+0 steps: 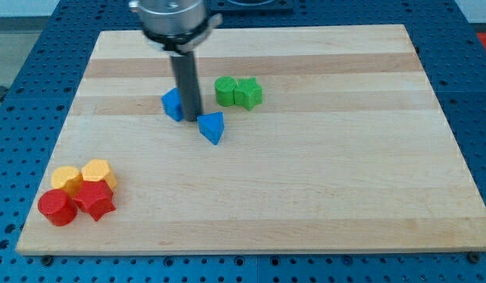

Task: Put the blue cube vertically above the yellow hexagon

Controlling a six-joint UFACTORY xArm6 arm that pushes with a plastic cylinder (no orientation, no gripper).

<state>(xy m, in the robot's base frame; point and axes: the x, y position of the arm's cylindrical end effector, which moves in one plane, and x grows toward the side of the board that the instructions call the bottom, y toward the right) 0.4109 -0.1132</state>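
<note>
The tabletop (306,189) is pale, smooth wood with visible grain bands. The blue cube (172,104) and yellow hexagon (96,171) look like matt plastic; the rod is dark and dull.

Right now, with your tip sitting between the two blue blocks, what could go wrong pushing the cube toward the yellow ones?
My tip stands between the blue cube and the blue triangular block, so a careless sweep could drag the wrong blue block. The yellow hexagon is packed against the yellow cylinder, red star block and red cylinder; overshooting may scatter that cluster.
</note>
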